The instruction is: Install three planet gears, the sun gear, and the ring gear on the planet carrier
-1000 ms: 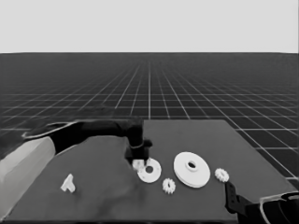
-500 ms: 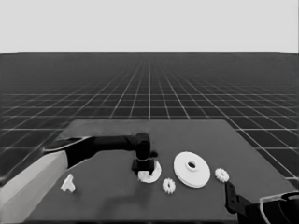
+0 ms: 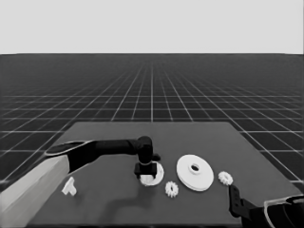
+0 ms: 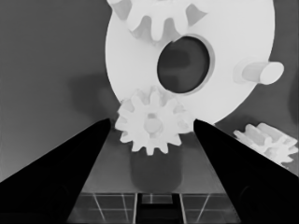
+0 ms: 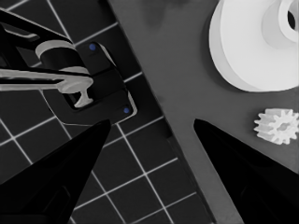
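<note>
The left hand (image 3: 145, 172) hangs right over the smaller round part (image 3: 152, 174), a flat white disc with a dark round hole. Its pointed black fingers (image 4: 60, 172) stand apart with a little toothed gear (image 4: 152, 126) between them, not touching it. That gear sits on the disc's rim. Another gear (image 4: 159, 18) sits across the hole, beside a smooth peg (image 4: 258, 73). Just right of the disc lie a loose gear (image 3: 171, 189), the thick larger round part (image 3: 194, 172) and one more gear (image 3: 225, 178). A thin white piece (image 3: 70, 186) lies well left. The right hand (image 5: 149, 140), fingers apart, waits at the table (image 3: 114, 135) corner.

I count four gears (image 4: 152, 127): two under the left claw (image 4: 152, 120), two loose beside it. Two round parts: the smaller round part (image 3: 157, 177) at the claw, the larger round part (image 3: 194, 172) beside. One thin white piece (image 3: 70, 186), opposite side.
</note>
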You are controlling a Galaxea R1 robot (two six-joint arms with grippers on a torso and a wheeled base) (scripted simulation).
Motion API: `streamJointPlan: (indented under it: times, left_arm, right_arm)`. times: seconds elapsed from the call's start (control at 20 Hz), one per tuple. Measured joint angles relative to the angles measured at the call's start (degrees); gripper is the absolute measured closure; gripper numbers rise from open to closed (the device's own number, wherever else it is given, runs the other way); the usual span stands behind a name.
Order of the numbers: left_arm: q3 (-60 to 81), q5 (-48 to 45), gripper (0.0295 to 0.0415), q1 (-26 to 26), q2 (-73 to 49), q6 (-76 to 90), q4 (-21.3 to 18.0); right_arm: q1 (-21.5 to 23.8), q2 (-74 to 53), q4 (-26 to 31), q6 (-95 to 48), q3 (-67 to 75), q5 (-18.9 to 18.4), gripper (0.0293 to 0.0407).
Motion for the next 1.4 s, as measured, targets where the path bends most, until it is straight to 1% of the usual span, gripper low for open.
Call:
streamJointPlan:
  times: [0.3, 0.35, 0.4, 0.45, 0.6, 0.8, 0.85, 0.9, 0.95, 1.0, 1.05, 1.1, 1.3, 1.35, 1.4]
  left_arm:
    - [0.0, 0.0, 0.0326, 0.0, 0.0, 0.0, 0.0]
    - [3.0, 1.2, 0.0326, -3.4, -0.7, -2.1, -3.6]
    - [4.4, 1.7, 0.0326, -6.1, -0.9, -3.1, -6.0]
    - [5.0, 1.8, 0.0326, -7.6, -1.0, -3.6, -7.5]
    - [5.5, 1.8, 0.0326, -9.4, -1.1, -4.0, -9.2]
    - [5.6, 1.8, 0.0326, -9.7, -1.1, -4.0, -9.6]
    - [26.5, -18.7, 0.0303, -15.8, -16.3, 23.7, -6.8]
    - [40.7, -31.2, 0.0301, -21.9, -37.8, 52.3, -5.1]
    - [49.1, -38.6, 0.0308, -25.3, -51.0, 73.6, -4.1]
    - [54.2, -42.9, 0.0317, -27.3, -58.4, 86.1, -3.6]
    - [57.2, -45.4, 0.0322, -28.4, -62.7, 93.5, -3.2]
    - [58.9, -46.9, 0.0324, -29.1, -65.2, 97.9, -3.0]
    - [61.1, -48.8, 0.0326, -29.9, -68.2, 103.3, -2.8]
    - [61.2, -48.9, 0.0326, -30.0, -68.4, 103.6, -2.8]
    - [61.3, -49.0, 0.0326, -30.0, -68.4, 103.8, -2.8]
  right_arm:
    - [0.0, 0.0, 0.0, 0.0, 0.0, 0.0, 0.0315]
    - [0.0, 0.0, 0.0, 0.0, 0.0, 0.0, 0.0315]
    - [0.0, 0.0, 0.0, 0.0, 0.0, 0.0, 0.0315]
    - [0.0, 0.0, 0.0, 0.0, 0.0, 0.0, 0.0315]
    - [0.0, 0.0, 0.0, 0.0, 0.0, 0.0, 0.0315]
    - [0.0, 0.0, 0.0, 0.0, 0.0, 0.0, 0.0315]
    - [0.0, 0.0, 0.0, 0.0, 0.0, 0.0, 0.0315]
    - [0.0, 0.0, 0.0, 0.0, 0.0, 0.0, 0.0315]
    - [0.0, 0.0, 0.0, 0.0, 0.0, 0.0, 0.0315]
    - [0.0, 0.0, 0.0, 0.0, 0.0, 0.0, 0.0315]
    - [0.0, 0.0, 0.0, 0.0, 0.0, 0.0, 0.0315]
    - [0.0, 0.0, 0.0, 0.0, 0.0, 0.0, 0.0315]
    - [0.0, 0.0, 0.0, 0.0, 0.0, 0.0, 0.0315]
    - [11.5, 18.9, 4.3, 27.8, -2.6, -24.9, 0.0308]
    - [16.4, 39.0, 15.3, 54.8, -12.4, -27.4, 0.0307]
